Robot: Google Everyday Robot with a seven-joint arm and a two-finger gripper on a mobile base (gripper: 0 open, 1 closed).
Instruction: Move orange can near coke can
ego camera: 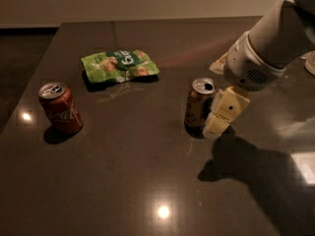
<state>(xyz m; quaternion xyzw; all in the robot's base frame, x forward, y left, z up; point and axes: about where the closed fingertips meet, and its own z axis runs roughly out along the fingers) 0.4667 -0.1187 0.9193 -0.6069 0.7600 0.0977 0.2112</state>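
The orange can [198, 107] stands upright near the middle of the dark table [147, 181], with its silver top open. The coke can [61, 107], red with white script, stands upright far off at the left side of the table. My gripper [215, 123] hangs from the pale arm [266, 48] that comes in from the upper right. It is low over the table and right against the right side of the orange can. The can's left side and top show; its right side is partly covered by the gripper.
A green snack bag [119, 65] lies flat on the table behind and between the two cans. A pale object [219, 63] lies behind the arm. The table's left edge runs close to the coke can.
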